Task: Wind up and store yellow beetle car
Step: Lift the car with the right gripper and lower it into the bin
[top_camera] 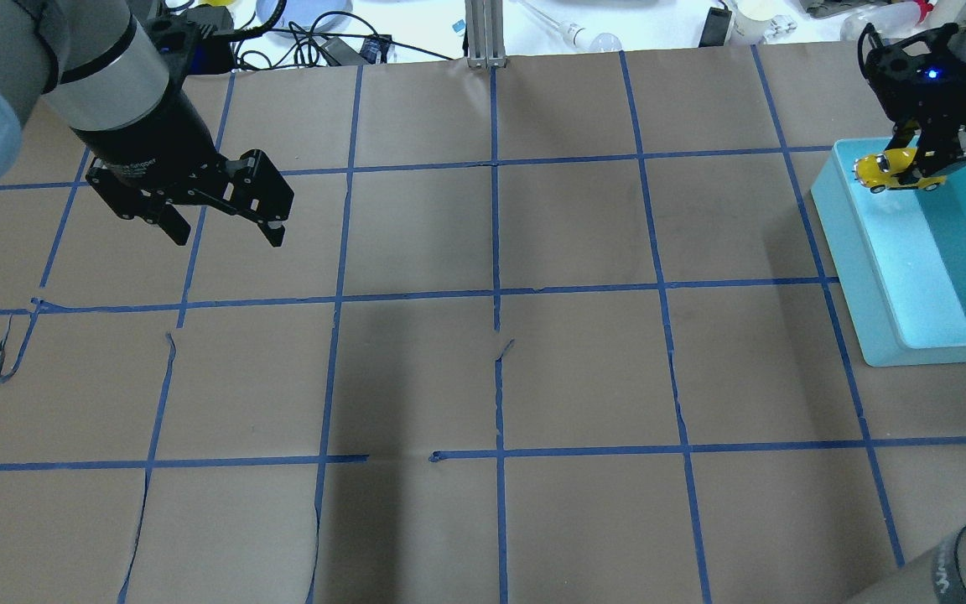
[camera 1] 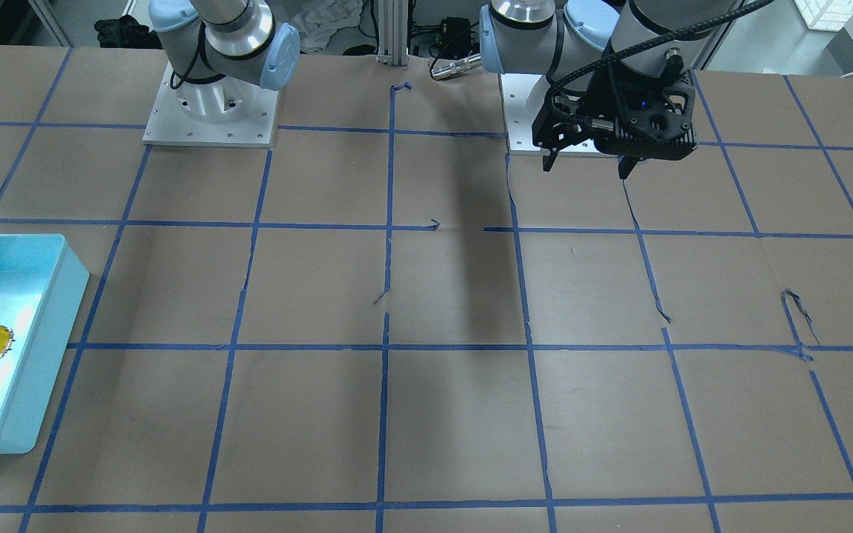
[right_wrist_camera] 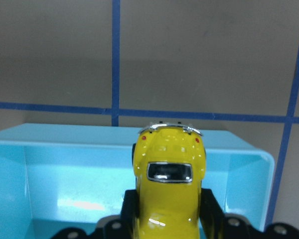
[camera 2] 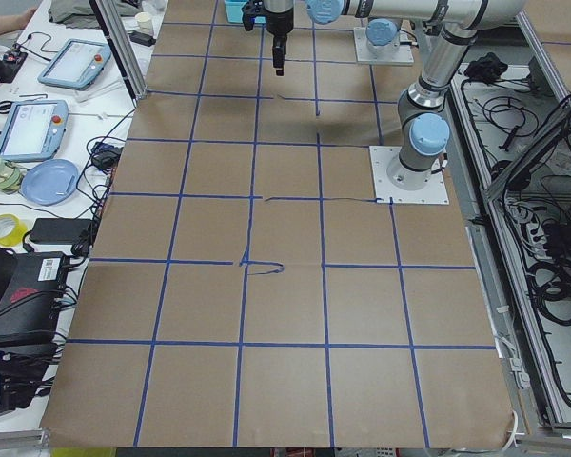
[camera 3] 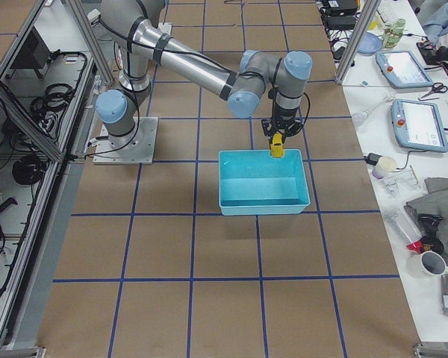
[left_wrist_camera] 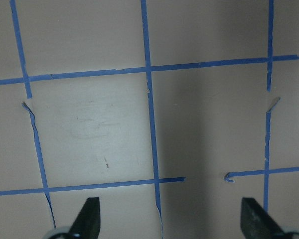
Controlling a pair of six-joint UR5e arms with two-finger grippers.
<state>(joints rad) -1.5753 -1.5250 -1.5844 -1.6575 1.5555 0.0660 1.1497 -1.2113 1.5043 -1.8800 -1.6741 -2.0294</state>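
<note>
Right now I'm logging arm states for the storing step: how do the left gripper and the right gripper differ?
The left gripper is open and empty; the right gripper is shut on the yellow beetle car. The left gripper hangs over bare taped table; the right gripper is over the blue bin, near one end. Both point downward, above the surface.

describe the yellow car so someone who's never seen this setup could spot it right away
On the brown papered table with its blue tape grid, find the light blue bin at the robot's right end. The right gripper hangs over the bin, shut on the yellow beetle car: a tiny glossy toy, the only yellow thing there.
</note>
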